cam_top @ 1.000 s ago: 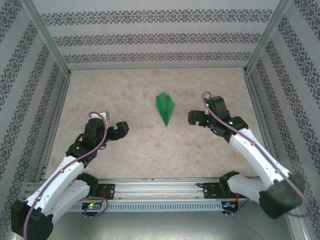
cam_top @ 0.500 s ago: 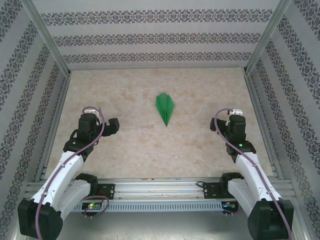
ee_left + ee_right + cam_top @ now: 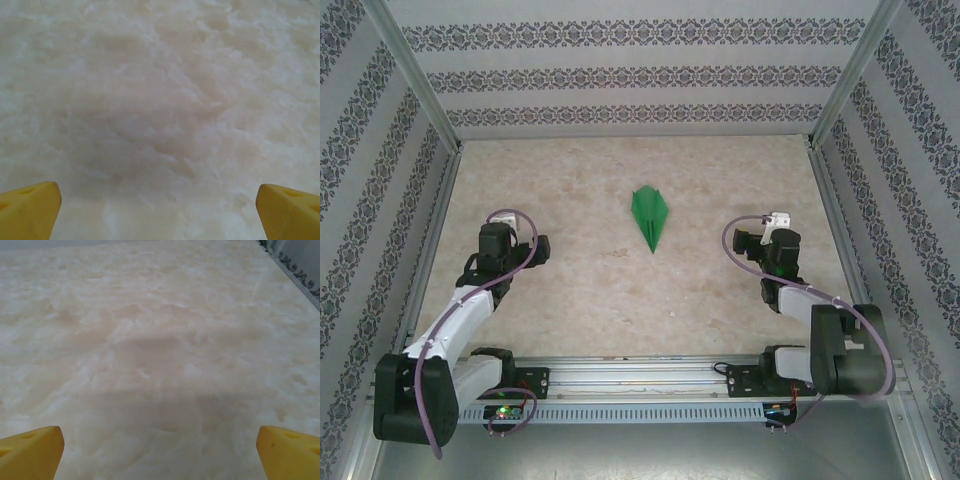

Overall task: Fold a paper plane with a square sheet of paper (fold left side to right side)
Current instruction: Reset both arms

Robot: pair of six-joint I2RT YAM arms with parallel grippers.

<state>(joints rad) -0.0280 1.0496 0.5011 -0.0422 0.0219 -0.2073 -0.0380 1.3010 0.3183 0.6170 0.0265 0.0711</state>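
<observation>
The square sheet of paper lies folded into a bright green paper plane (image 3: 651, 216), a narrow dart at mid-table with its tip toward the near edge. My left gripper (image 3: 516, 249) hangs low over the table well to the plane's left. In the left wrist view its yellow fingertips (image 3: 30, 210) stand wide apart over bare table, so the left gripper (image 3: 160, 215) is open and empty. My right gripper (image 3: 766, 246) sits about as far to the plane's right. The right wrist view shows the right gripper (image 3: 160, 455) open too, with nothing between its fingertips (image 3: 289, 451).
The beige marbled table (image 3: 590, 290) is boxed in by patterned walls at the back and on both sides. Metal frame posts (image 3: 415, 75) rise at the corners. A rail with the arm bases (image 3: 640, 375) runs along the near edge.
Both arms have moved farther apart and lowered their grippers. The right gripper has swung away from the plane to the right. The plane has not moved.
</observation>
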